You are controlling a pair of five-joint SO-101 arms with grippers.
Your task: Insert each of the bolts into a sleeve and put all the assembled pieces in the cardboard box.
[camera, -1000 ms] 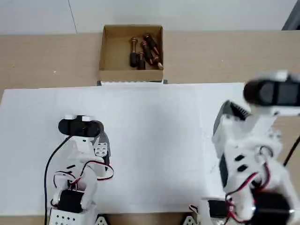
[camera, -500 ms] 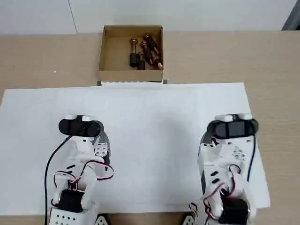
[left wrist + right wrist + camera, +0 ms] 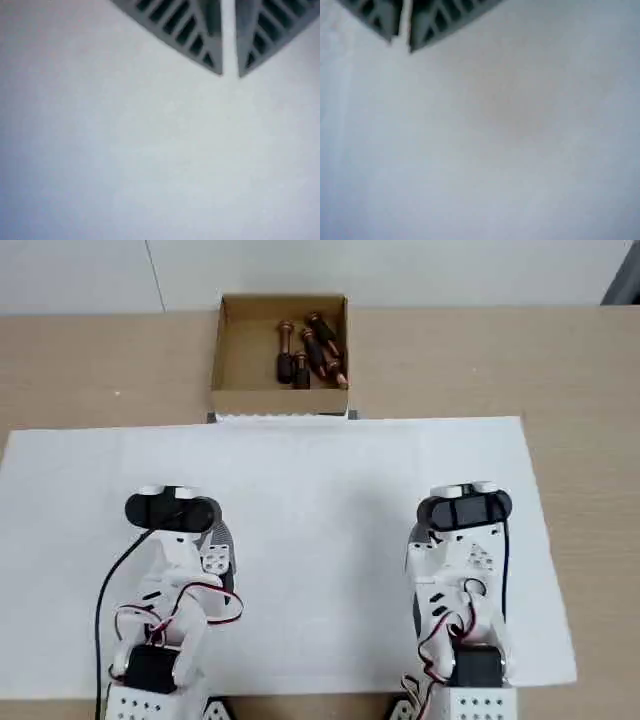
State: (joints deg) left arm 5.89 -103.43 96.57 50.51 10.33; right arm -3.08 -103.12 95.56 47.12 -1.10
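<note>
Look to the upper middle of the high view, a little left of centre. There the open brown cardboard box (image 3: 243, 352) sits on the pale wooden bench (image 3: 100, 360). Its near wall lies right at the upper edge of the large white paper sheet (image 3: 320, 480) that covers most of the lower frame.

Inside the box, in its right half, you have a loose cluster of copper-coloured bolts in dark sleeves (image 3: 310, 348). They lie on their sides at mixed angles, touching or overlapping one another. Their exact number is hard to make out. The left half of the box floor is bare cardboard.

One white robot arm (image 3: 172, 570) is folded back at the lower left of the high view. Its black motor housing is towards the sheet's middle and its red and black wires loop near the base. A second white robot arm (image 3: 460, 570) is folded the same way at the lower right. Both stand over the paper, well apart from the box and from each other.

In the left wrist view, your left tool (image 3: 230, 74) enters from the upper right of the frame. Its grey ribbed fingers (image 3: 192, 32) are drawn together with only a thin slit between them, gripping nothing, above plain white paper. In the right wrist view, your right tool (image 3: 400, 45) shows at the upper left. Its fingers are likewise brought together on nothing, over the same white surface.
</note>
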